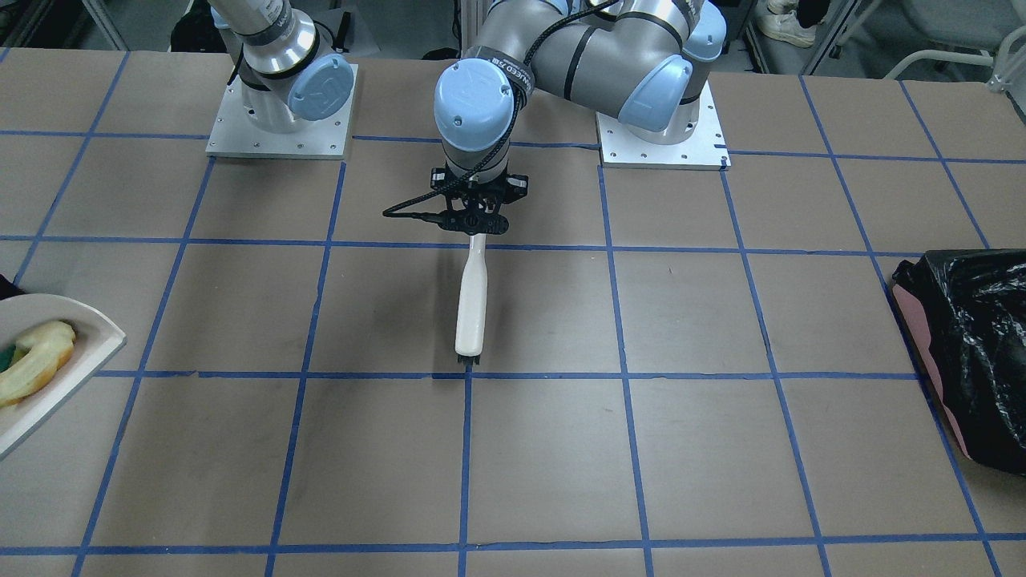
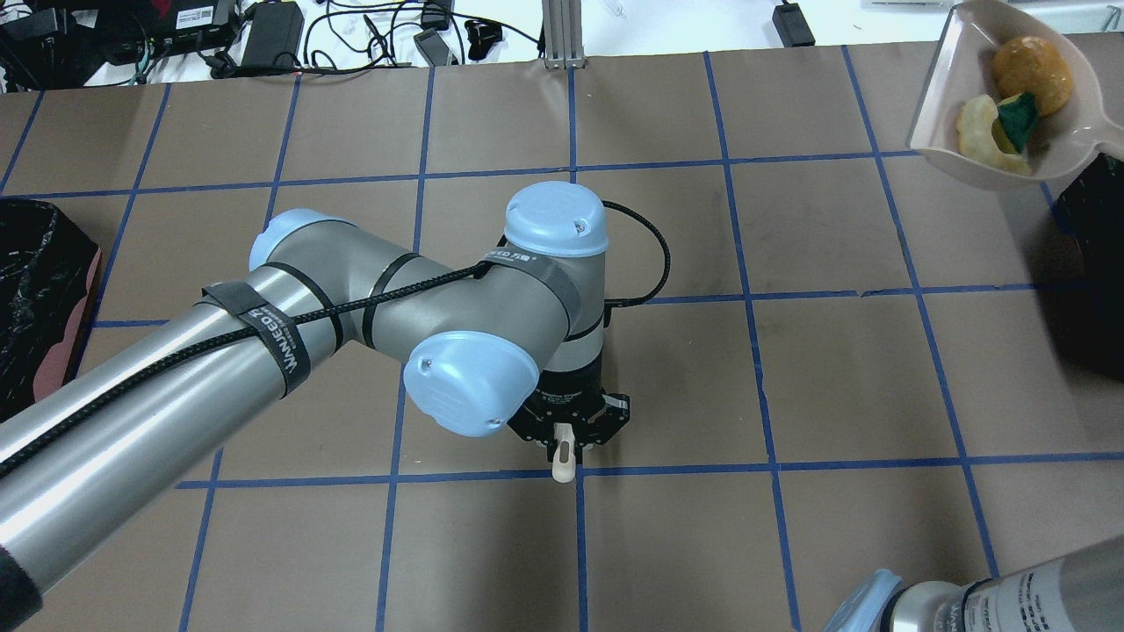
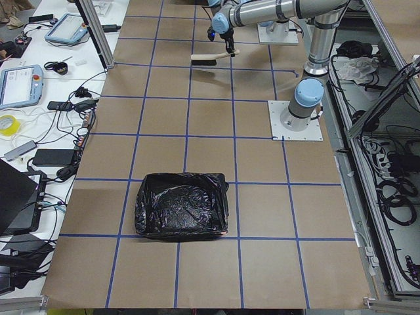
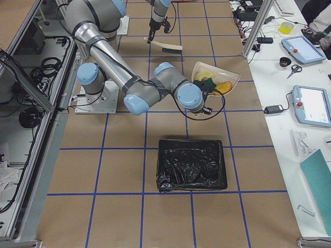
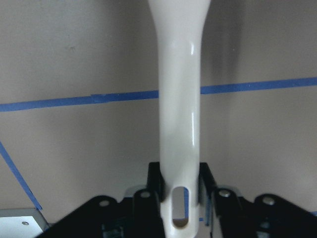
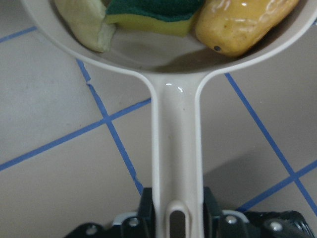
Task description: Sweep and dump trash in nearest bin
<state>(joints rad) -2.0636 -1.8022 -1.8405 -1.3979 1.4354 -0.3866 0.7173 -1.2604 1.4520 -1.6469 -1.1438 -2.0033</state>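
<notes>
The table [image 1: 689,320] has a matt brown paper-like covering, marked with blue tape [image 1: 721,375]. The brush [image 5: 178,124] and dustpan [image 6: 176,148] are smooth, glossy off-white plastic. The potato-like lump [image 6: 242,22] has a shiny skin. The sponge chunk [image 6: 148,10] is coarse green fibre over porous yellow foam. The crescent piece [image 6: 84,22] looks matt. The bin liner [image 1: 978,336] is crinkled glossy black film. The arm tubes [image 2: 132,395] are satin grey metal with smooth blue plastic caps [image 2: 555,219].
</notes>
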